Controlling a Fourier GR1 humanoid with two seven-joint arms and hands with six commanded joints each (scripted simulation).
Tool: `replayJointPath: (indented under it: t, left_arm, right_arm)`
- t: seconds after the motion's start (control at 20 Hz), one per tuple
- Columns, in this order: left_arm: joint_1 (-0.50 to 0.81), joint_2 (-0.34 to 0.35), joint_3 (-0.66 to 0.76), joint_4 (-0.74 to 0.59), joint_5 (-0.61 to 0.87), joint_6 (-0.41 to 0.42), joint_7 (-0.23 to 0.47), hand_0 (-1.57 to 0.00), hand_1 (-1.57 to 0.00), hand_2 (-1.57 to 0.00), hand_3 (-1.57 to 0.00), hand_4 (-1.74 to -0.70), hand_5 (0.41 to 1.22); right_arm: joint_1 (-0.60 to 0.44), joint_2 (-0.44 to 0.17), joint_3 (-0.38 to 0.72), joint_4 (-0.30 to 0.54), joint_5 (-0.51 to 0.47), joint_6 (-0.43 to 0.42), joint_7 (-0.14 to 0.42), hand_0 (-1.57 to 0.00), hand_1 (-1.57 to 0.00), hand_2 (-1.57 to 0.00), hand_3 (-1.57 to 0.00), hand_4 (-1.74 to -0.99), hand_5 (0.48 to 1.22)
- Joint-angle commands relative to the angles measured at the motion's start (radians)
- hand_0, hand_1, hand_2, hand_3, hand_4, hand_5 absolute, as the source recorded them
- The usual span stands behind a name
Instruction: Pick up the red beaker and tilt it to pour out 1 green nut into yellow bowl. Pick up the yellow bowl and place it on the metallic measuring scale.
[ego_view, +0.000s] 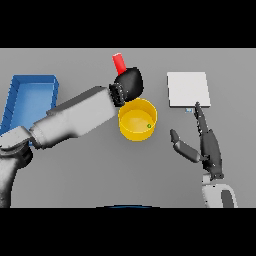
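My left robot hand (129, 83) grips the red beaker (118, 62) beyond the yellow bowl (137, 119); 1 green nut (149, 125) inside. Right robot hand (202, 142) spread, ready for the bowl.

Even, flat, moderately bright lighting with no evident source; grey table (90, 185) uniformly lit, no distinct cast shadows or glare; mild overall softness; no visible edge distortion.
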Motion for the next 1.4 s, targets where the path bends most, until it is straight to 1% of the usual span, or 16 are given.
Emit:
replayJointPath:
  t: [0.0,0.1,0.3,0.4,0.5,0.55,0.6,0.65,0.75,0.8,0.9,0.95,1.05,1.2,1.25,1.35]
  left_arm:
    - [-0.013,0.003,-0.020,0.010,-0.012,0.008,-0.012,-1.57,-1.57,-1.57,-1.57,-1.73,1.221]
    - [-0.037,-0.007,-0.061,0.013,-0.031,0.006,-0.023,-1.57,-1.57,-1.57,-1.57,-1.73,1.221]
    - [-0.060,-0.038,-0.130,0.037,-0.059,0.005,-0.006,-1.57,-1.57,-1.57,-1.57,-1.73,1.221]
    - [-0.089,-0.036,-0.159,0.039,-0.069,0.010,-0.020,-1.57,-1.57,-1.57,-1.57,-1.72,1.221]
    - [-0.124,-0.048,-0.173,0.055,-0.067,0.014,-0.036,-1.57,-1.57,-1.57,-1.57,-1.72,1.221]
    - [-0.153,-0.044,-0.178,0.067,-0.062,0.023,-0.065,-1.57,-1.57,-1.57,-1.57,-1.72,1.221]
    - [-0.177,-0.039,-0.182,0.079,-0.059,0.021,-0.073,-1.57,-1.57,-1.57,-1.57,-1.72,1.221]
    - [-0.208,-0.036,-0.173,0.105,-0.049,0.033,-0.082,-1.57,-1.57,-1.57,-1.57,-1.72,1.221]
    - [-0.276,-0.009,-0.177,0.125,-0.053,0.046,-0.081,-1.57,-1.57,-1.57,-1.57,-1.72,1.221]
    - [-0.304,0.007,-0.160,0.143,-0.034,0.056,-0.088,-1.57,-1.57,-1.57,-1.57,-1.73,1.221]
    - [-0.361,0.029,-0.118,0.210,0.003,0.099,-0.087,-1.57,-1.57,-1.57,-1.18,-1.73,1.221]
    - [-0.389,0.030,-0.085,0.266,0.028,0.111,-0.052,-1.57,-1.57,-1.57,-1.26,-1.73,1.221]
    - [-0.436,0.073,0.005,0.361,0.118,0.136,-0.048,-1.57,-1.57,-1.57,-1.37,-1.73,1.221]
    - [-0.458,0.115,0.203,0.472,0.331,0.133,0.019,-1.57,-1.57,-1.57,-1.47,-1.73,1.221]
    - [-0.456,0.142,0.274,0.505,0.410,0.140,0.053,-1.57,-1.57,-1.57,-1.43,-1.74,1.221]
    - [-0.439,0.187,0.383,0.565,0.544,0.172,0.088,-1.57,-1.57,-1.57,-1.40,-1.74,1.221]
  right_arm:
    - [-0.005,-0.006,-0.007,0.004,-0.006,0.002,-0.005,0.00,0.00,0.00,0.00,-1.165,0.626]
    - [-0.008,-0.017,-0.013,0.007,0.003,-0.003,0.003,0.00,0.00,0.00,0.00,-1.153,0.627]
    - [0.001,-0.016,-0.004,0.012,0.024,-0.011,-0.012,0.00,0.00,0.00,0.00,-1.160,0.635]
    - [0.006,-0.009,-0.009,0.011,0.005,-0.008,-0.021,0.00,0.00,0.00,0.00,-1.154,0.634]
    - [-0.005,-0.006,-0.008,0.019,0.003,-0.006,-0.011,0.00,0.00,0.00,0.00,-1.154,0.635]
    - [-0.005,-0.005,-0.009,0.013,0.002,-0.008,-0.022,0.00,0.00,0.00,0.00,-1.152,0.635]
    - [0.008,-0.008,-0.009,0.006,-0.001,-0.005,-0.036,0.00,0.00,0.00,0.00,-1.153,0.636]
    - [-0.003,-0.005,-0.008,0.010,-0.002,-0.004,-0.026,0.00,0.00,0.00,0.00,-1.157,0.638]
    - [-0.001,-0.003,-0.003,0.017,-0.004,0.002,-0.041,0.00,0.00,0.00,0.00,-1.150,0.649]
    - [0.002,-0.004,0.000,0.007,0.000,0.001,-0.049,0.00,0.00,0.00,0.00,-1.154,0.654]
    - [-0.006,0.000,0.004,0.005,0.010,-0.006,-0.038,0.00,0.00,0.00,0.00,-1.160,0.660]
    - [-0.005,0.003,0.011,0.018,0.019,-0.006,-0.040,0.00,0.00,0.00,0.00,-1.160,0.663]
    - [-0.011,0.000,0.002,0.021,-0.003,0.005,-0.051,0.00,0.00,0.00,0.00,-1.160,0.661]
    - [-0.014,-0.002,0.007,0.030,0.028,-0.017,-0.041,0.00,0.00,0.00,0.00,-1.146,0.641]
    - [-0.016,-0.003,0.014,0.028,0.048,-0.025,-0.035,0.00,0.00,0.00,0.00,-1.140,0.637]
    - [-0.023,-0.010,0.009,0.022,0.043,-0.024,-0.034,0.00,0.00,0.00,0.00,-1.142,0.630]
